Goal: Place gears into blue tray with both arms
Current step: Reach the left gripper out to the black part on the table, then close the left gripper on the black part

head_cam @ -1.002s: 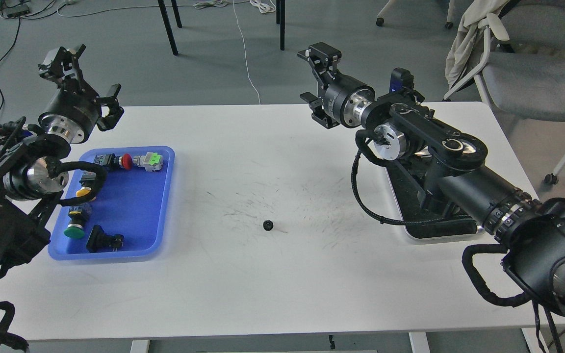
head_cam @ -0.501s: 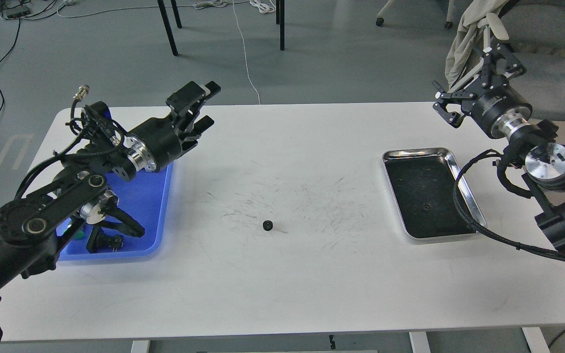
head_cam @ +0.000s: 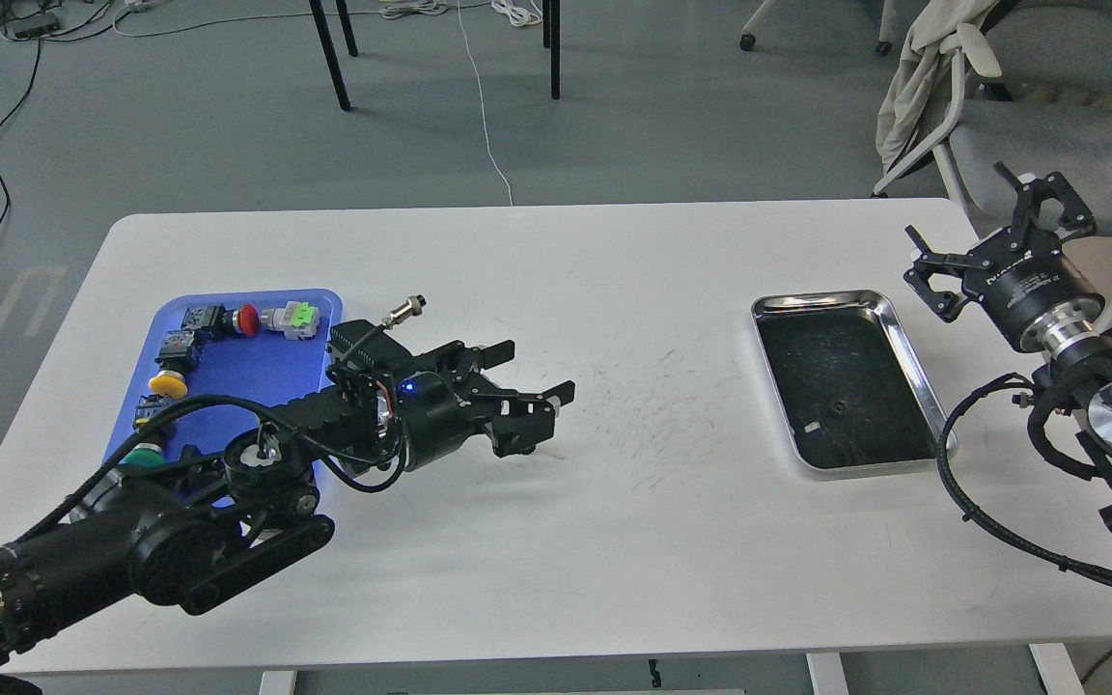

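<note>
My left gripper [head_cam: 539, 369] reaches out low over the middle of the white table, open, with one finger [head_cam: 503, 349] behind and one [head_cam: 556, 394] to the right. No gear shows on the table there; the gripper body covers that spot. One tiny black gear [head_cam: 837, 408] lies on the dark lining of the steel tray [head_cam: 817, 299]. The blue tray [head_cam: 247, 372] sits at the left, partly behind my left arm. Beyond the table's right edge, my right gripper [head_cam: 976, 217] hangs raised and open, holding nothing.
Several coloured push buttons [head_cam: 247, 319] line the blue tray's back and left sides. A grey chair [head_cam: 1029, 135] with a cloth draped over it stands behind the right corner. Scuff marks [head_cam: 653, 396] cover the table's centre.
My left arm swung from the blue tray down to the table's centre, covering the spot where the gear lay. The right arm pulled off the steel tray to the right and sank slightly.
</note>
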Controlling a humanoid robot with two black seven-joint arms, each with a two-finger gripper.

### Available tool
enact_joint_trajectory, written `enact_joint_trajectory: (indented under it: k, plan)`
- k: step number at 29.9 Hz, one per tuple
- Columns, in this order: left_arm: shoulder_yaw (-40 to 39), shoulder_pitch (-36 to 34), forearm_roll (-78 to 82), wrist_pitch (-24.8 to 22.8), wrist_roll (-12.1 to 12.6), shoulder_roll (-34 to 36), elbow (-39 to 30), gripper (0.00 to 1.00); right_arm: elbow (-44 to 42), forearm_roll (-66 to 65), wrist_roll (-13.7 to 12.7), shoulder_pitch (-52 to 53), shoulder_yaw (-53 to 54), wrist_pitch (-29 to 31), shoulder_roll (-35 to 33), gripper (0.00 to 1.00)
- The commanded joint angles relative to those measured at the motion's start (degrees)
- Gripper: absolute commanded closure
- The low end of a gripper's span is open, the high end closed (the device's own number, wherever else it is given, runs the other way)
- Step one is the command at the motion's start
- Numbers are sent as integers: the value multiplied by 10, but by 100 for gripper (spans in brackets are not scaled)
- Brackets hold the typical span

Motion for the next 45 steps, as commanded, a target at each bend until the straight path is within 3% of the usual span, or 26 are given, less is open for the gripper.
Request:
enact_joint_trajectory:
  k: [1, 11, 16, 22, 26, 29, 32, 39, 45]
  plan:
    - [3, 14, 69, 58, -4, -22, 47, 3, -1, 0, 4, -9, 0, 0, 1, 3]
    - [10, 36, 69, 65, -4, -53, 100, 9, 2, 0, 4, -11, 0, 0, 0, 3]
    - [13, 46, 69, 66, -5, -59, 127, 20, 7, 0, 4, -11, 0, 0, 0, 3]
    - [13, 58, 69, 71, -8, -56, 134, 47, 8, 1, 4, -10, 0, 1, 1, 3]
    - [13, 65, 69, 73, -8, -54, 141, 57, 8, 1, 5, -9, -1, 1, 2, 3]
    - [13, 66, 69, 73, -9, -52, 145, 81, 8, 1, 5, -9, -2, 1, 2, 3]
    - [13, 66, 69, 73, -13, -51, 145, 91, 8, 0, 5, -9, -3, 1, 2, 3]
    - [6, 52, 69, 78, -18, -37, 112, 91, 10, 0, 5, -8, -5, 2, 3, 3]
    - [3, -23, 12, 73, -17, 77, 31, 89, 10, 0, 5, -4, -5, 2, 3, 3]
